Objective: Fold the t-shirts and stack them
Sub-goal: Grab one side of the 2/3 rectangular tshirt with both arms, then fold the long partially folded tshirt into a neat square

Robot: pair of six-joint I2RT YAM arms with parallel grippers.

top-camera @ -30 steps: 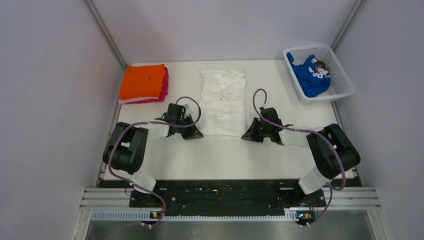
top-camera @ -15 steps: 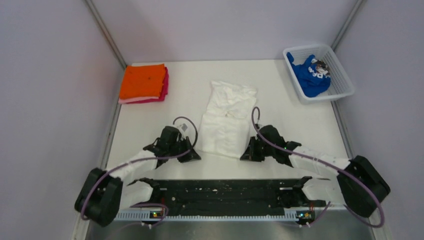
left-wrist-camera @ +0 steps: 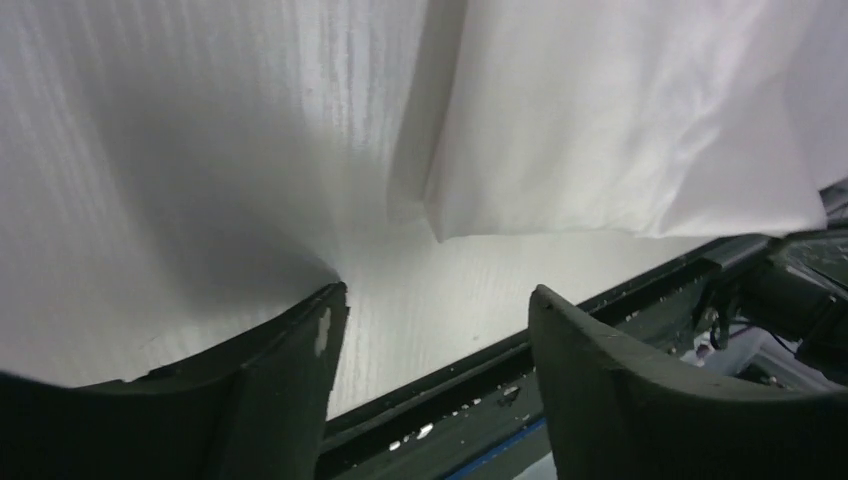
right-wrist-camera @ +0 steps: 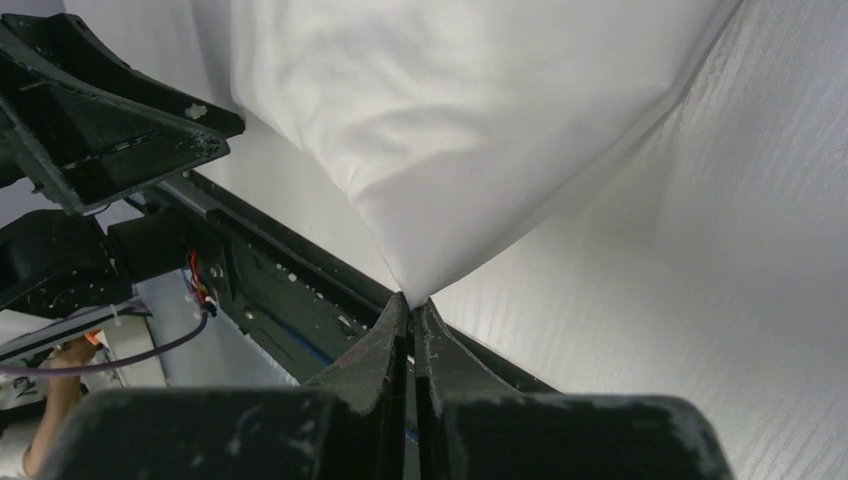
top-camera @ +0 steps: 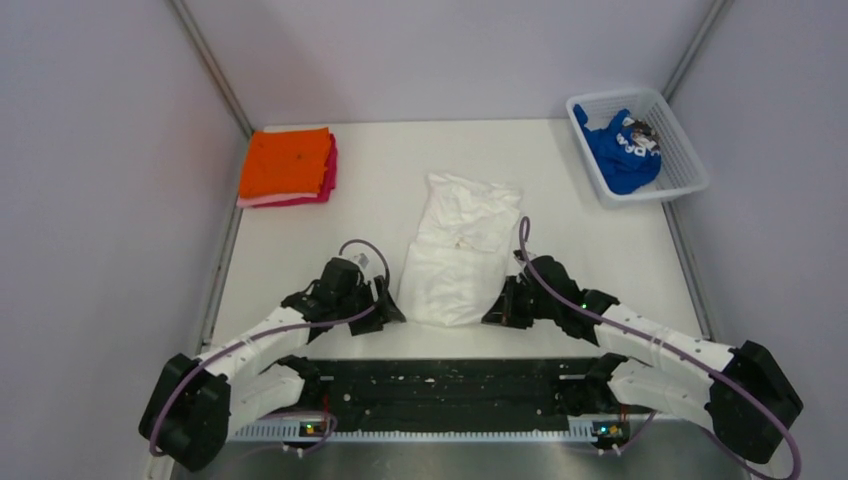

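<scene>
Two arms reach low across the near edge of the bench (top-camera: pixel 380 160), and between them you have the white t-shirt (top-camera: pixel 460 250) lying as a long folded strip. It sits slightly askew: the far end leans toward your right, and the near end stops just short of the black rail at the front.

Your left fingers (top-camera: pixel 375 305) stand apart with nothing between them. From the left wrist you see both fingers (left-wrist-camera: pixel 290 360) over bare bench, and the shirt's near-left corner (left-wrist-camera: pixel 620 120) lies flat just ahead of them, not touching.

Your right fingers (top-camera: pixel 505 305) are pressed together on the shirt's near-right corner. The right wrist view shows the cloth (right-wrist-camera: pixel 450 130) drawn to a point that ends right in the closed tips (right-wrist-camera: pixel 390 345), so that corner is pinched and pulled a little off the surface.

Elsewhere, look to the far left corner of the bench. The orange t-shirt (top-camera: pixel 285 160) lies folded square there on top of the pink t-shirt (top-camera: pixel 328 175), of which only the right edge shows, with a pale layer peeking out along the near side below them.

At the far right, the white mesh basket (top-camera: pixel 700 175) holds the blue t-shirt (top-camera: pixel 615 155), crumpled, with white lettering showing and a small dark object beside it that is too small to identify.
</scene>
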